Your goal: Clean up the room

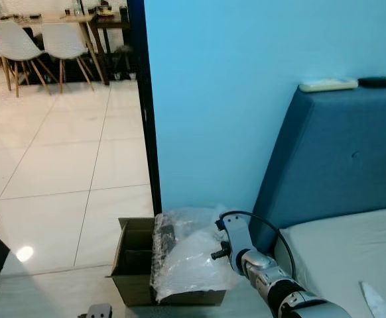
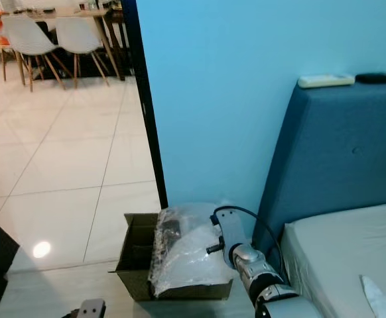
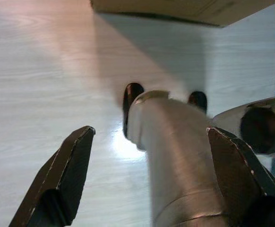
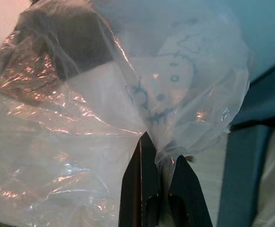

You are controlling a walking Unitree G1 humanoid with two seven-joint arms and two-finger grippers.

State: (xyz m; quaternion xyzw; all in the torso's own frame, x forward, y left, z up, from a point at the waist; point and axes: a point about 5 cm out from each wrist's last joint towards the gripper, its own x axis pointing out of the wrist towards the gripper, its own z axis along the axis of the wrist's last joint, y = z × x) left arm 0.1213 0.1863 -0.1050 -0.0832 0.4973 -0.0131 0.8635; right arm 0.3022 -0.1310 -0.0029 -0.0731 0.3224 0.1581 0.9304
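Bedroom corner: a blue upholstered headboard (image 1: 339, 159) stands against the blue wall (image 1: 233, 99), with the white mattress (image 1: 352, 252) below it and a white remote control (image 1: 327, 85) beside a black one (image 1: 381, 82) on its top edge; tiled floor (image 1: 60, 165) runs to white dining chairs (image 1: 40, 43) beyond. An open cardboard box (image 1: 130, 262) sits on the floor just beside the headboard; a crumpled clear plastic bag (image 1: 186, 255) lies over its opening, partly inside. The step in hand appears to be depositing this rubbish in the box; the next move likely calls for pushing the bag lower, then letting go. The right gripper (image 4: 158, 177) has its fingers nearly closed, pinching a fold of the bag; the left gripper (image 3: 147, 179) hangs over the floor, fingers spread wide, holding nothing.
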